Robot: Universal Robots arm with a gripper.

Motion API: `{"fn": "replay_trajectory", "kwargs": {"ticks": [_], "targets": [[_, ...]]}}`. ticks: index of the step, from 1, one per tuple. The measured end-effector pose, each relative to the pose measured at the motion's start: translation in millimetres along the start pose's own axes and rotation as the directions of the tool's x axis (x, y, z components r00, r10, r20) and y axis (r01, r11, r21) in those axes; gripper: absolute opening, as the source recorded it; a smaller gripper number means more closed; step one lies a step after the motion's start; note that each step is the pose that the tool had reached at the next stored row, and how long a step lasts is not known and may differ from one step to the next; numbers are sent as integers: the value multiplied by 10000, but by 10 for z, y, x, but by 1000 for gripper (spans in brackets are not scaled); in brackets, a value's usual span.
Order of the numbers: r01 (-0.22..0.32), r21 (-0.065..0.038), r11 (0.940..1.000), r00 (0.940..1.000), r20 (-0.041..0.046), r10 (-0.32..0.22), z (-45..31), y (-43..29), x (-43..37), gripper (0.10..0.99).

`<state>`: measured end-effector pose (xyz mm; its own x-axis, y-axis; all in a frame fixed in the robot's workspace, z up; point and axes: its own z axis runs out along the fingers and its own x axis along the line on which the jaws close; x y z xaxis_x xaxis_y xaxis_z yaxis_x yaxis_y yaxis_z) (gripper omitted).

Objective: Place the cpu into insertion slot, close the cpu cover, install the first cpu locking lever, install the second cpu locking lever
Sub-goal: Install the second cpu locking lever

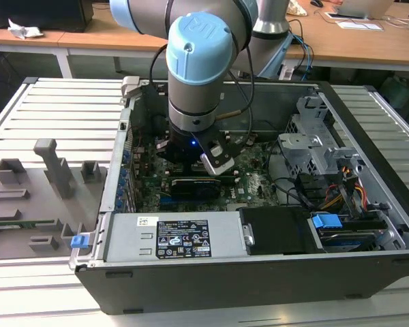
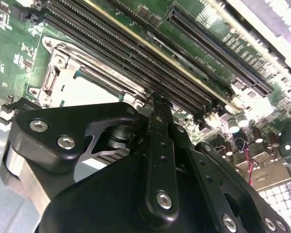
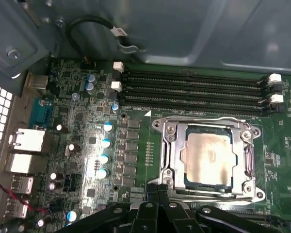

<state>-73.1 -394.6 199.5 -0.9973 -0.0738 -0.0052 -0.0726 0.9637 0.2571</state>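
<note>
CPU (image 3: 208, 162) sits seated in the insertion slot (image 3: 177, 165) with the cpu cover (image 3: 207, 127) down around it, as I see in the first wrist view. Memory slots (image 3: 191, 92) run just beside. My gripper (image 3: 157, 191) hangs at the socket's edge, fingers pressed together, holding nothing.

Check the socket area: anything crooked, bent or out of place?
Nothing stands out. The cpu sits flat and square in the slot, with the cover down around it and lined up. The gripper is at the socket's edge. The board looks undamaged.
</note>
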Motion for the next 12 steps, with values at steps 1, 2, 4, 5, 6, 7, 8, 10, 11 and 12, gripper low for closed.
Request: {"fn": "replay_trajectory", "kwargs": {"ticks": [1, 2, 4, 5, 6, 7, 8, 10, 11, 12], "targets": [[1, -39, 10000, 10000, 4, -1, 9, -2, 1, 106], [1, -66, 10000, 10000, 8, -1, 15, -3, 2, 106], [2, -113, 9999, 10000, 8, -2, 28, -4, 14, 106], [3, -118, 9999, 10000, 11, -2, 32, -4, 24, 106], [4, -122, 9999, 10000, 15, -3, 37, -4, 42, 106], [3, -122, 9999, 10000, 16, -3, 37, -3, 53, 106], [3, -122, 9999, 10000, 16, -3, 37, -3, 58, 106], [5, -125, 9999, 10000, 16, -4, 33, -2, 60, 106], [5, -131, 9999, 10000, 19, -5, 10, 4, 60, 106], [5, -130, 9999, 10000, 18, -4, -23, 14, 60, 106]]}}
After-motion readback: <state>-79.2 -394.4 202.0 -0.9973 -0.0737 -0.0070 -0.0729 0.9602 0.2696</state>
